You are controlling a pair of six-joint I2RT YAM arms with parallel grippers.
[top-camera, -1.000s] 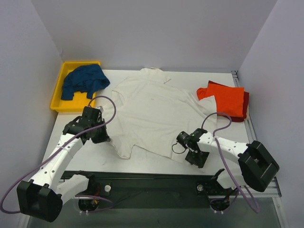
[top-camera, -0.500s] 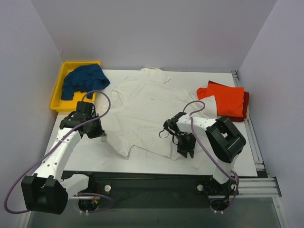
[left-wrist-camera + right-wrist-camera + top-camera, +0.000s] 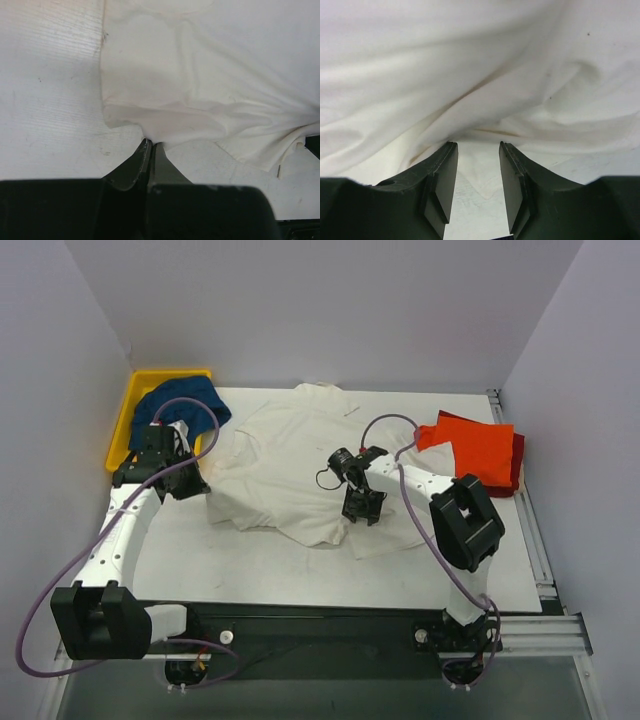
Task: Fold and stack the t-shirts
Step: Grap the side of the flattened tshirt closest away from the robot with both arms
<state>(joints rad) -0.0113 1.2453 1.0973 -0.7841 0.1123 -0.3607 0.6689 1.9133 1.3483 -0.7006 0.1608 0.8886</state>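
Where the off-white t-shirt [image 3: 290, 455] lies across the middle of the desk [image 3: 300, 570], its near part is bunched and folded toward the far edge, while the collar end reaches close to that far edge. The left gripper [image 3: 151, 145] sits at the shirt's left side, its fingers pressed together on a pinch of the cloth edge; the wrist view shows the fabric drawn into a point at the tips and bare desk beside it. From above, this gripper is near the yellow bin [image 3: 125, 415] in the far left corner, which holds the dark blue t-shirt [image 3: 180, 405].

The right gripper [image 3: 477, 145] is over the shirt's near right part, its fingers apart with bare desk showing between them. Folds of cloth hang just beyond the tips and may touch them, though that contact is hard to judge.

By the right edge of the desk lies the folded orange-red t-shirt [image 3: 480, 450] on top of a dark red t-shirt [image 3: 518, 465], whose edge shows beyond it.
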